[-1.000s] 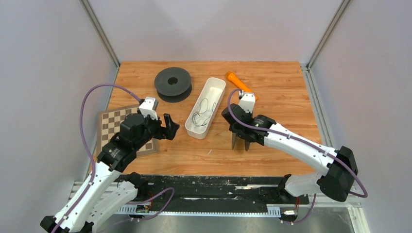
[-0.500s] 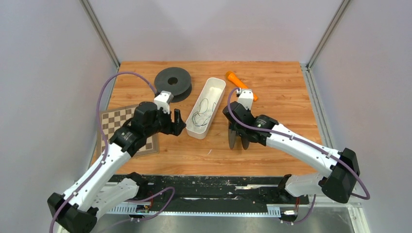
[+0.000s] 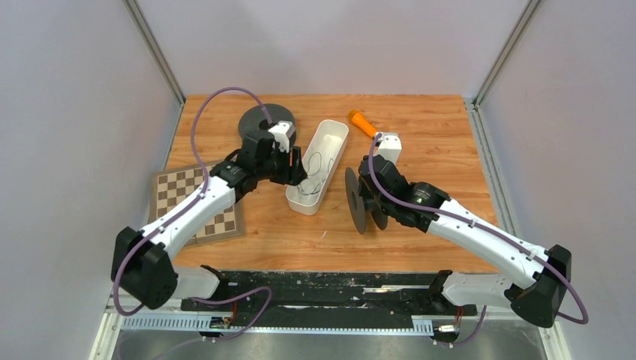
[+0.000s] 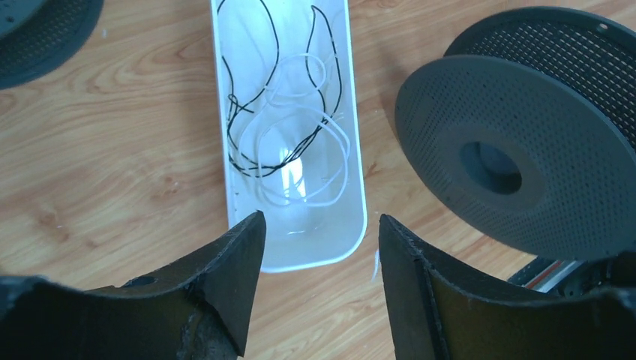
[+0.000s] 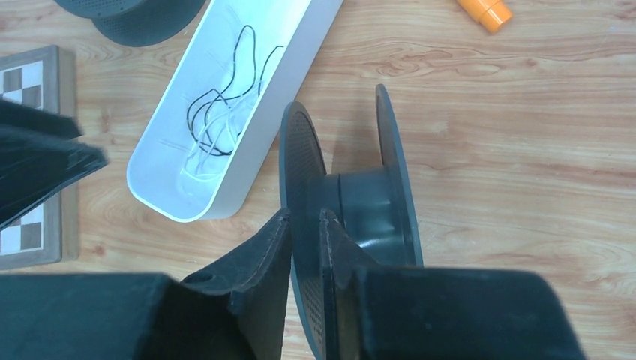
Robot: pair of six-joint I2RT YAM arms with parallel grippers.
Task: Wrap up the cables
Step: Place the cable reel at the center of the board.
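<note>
Right wrist view: I am pinching one flange of the spool [image 5: 371,206] in the right claw [image 5: 305,225], holding it on edge for winding. At its 10 o'clock, the cables [image 5: 217,124] are lying in the tray [image 5: 255,142], and the left claw [image 4: 321,229] is hovering above, jaws apart.

Bright, even light is coming from overhead, diffuse, with no hard hotspots in the top view. Arms are dropping only faint, soft shadows on the wooden table [image 3: 442,135]. In the left wrist view, glare is bouncing off the glossy floor of the white tray [image 4: 300,240]. The spool [image 5: 360,202] is throwing a soft dark shadow on the wood. The fingers [image 4: 225,292] of the left gripper [image 4: 322,225] are sitting out of focus, edges smearing. Wrist views are bowing slightly at the borders.
</note>
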